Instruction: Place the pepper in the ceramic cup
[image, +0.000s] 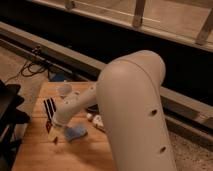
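Observation:
My gripper (52, 128) hangs from the arm's slim forearm over the left part of the wooden table (35, 155). A small dark red bit, likely the pepper (55, 141), lies on the wood just below the gripper. Whether the gripper touches it I cannot tell. A small pale round thing at the table's back edge, probably the ceramic cup (64, 90), stands beyond the gripper. The big beige arm housing (132, 115) hides the table's right side.
A black-and-white striped flat block (49, 107) lies just behind the gripper. A blue object (75, 134) sits right of it, and small white items (96, 120) lie near the arm. A dark bowl edge (92, 108) peeks out. Black equipment (7, 115) stands at the left.

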